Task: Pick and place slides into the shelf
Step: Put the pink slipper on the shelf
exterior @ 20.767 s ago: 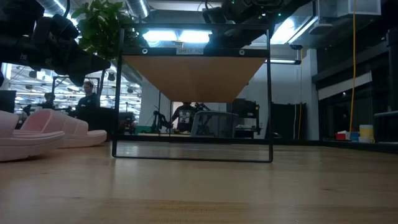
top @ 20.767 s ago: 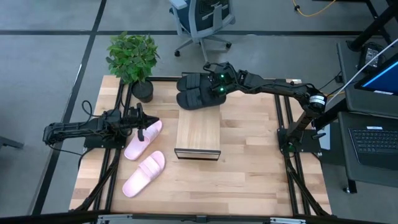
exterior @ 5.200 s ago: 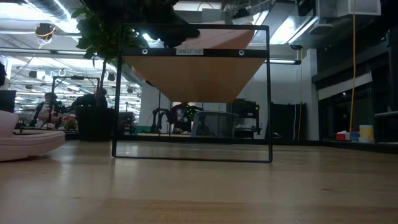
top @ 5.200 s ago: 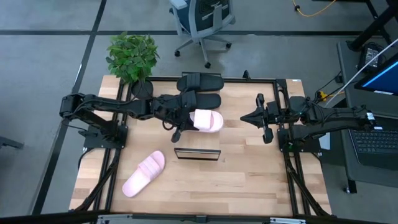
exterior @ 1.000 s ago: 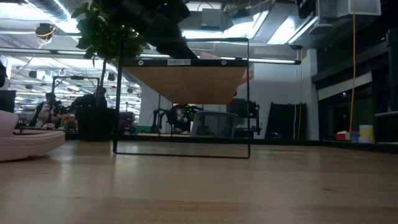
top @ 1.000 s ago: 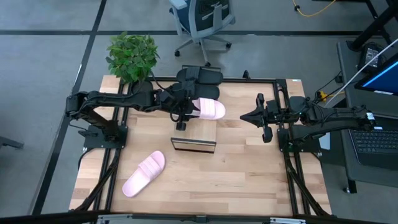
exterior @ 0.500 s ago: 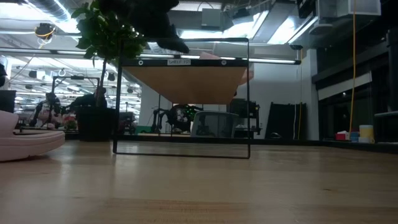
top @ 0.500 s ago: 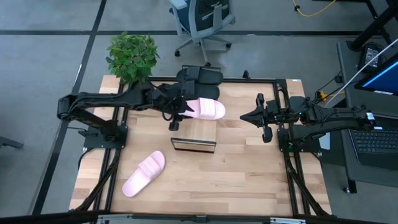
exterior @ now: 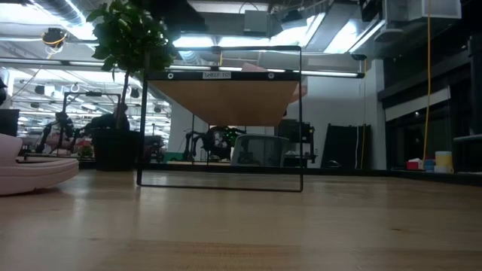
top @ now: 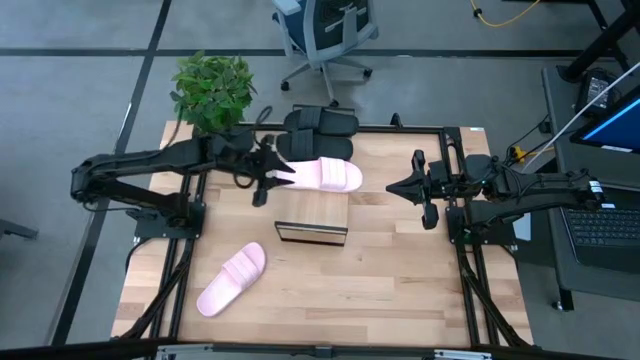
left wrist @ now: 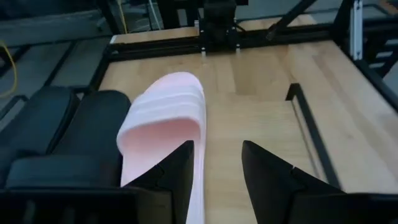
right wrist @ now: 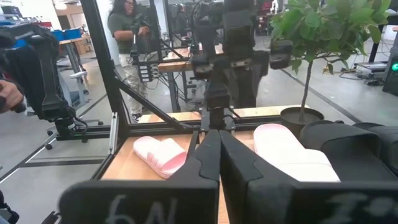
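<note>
— How far along are they with the slides?

— From where I stand, about three of four. The bench (top: pixel 400 270) fills the middle of the overhead frame, and the shelf (top: pixel 312 212) sits at its centre. At the shelf's far end, upper middle of the frame, the black pair (top: pixel 320 135) lies side by side, and one pink slide (top: pixel 326 176) lies across the plank just in front of them, touching the nearer black one as far as I can tell.

— And the fourth?

— The other pink slide (top: pixel 231 279) lies on the bench at lower left, well apart from the shelf. I'd judge that's all that's left.

— What are the arms doing?

— The left gripper (top: pixel 268 180) hangs just left of the shelved pink slide, jaws parted and empty; its wrist view shows the slide's edge in the gap between them. The right gripper (top: pixel 396 187) waits at centre right, jaws pressed together on nothing.
</note>
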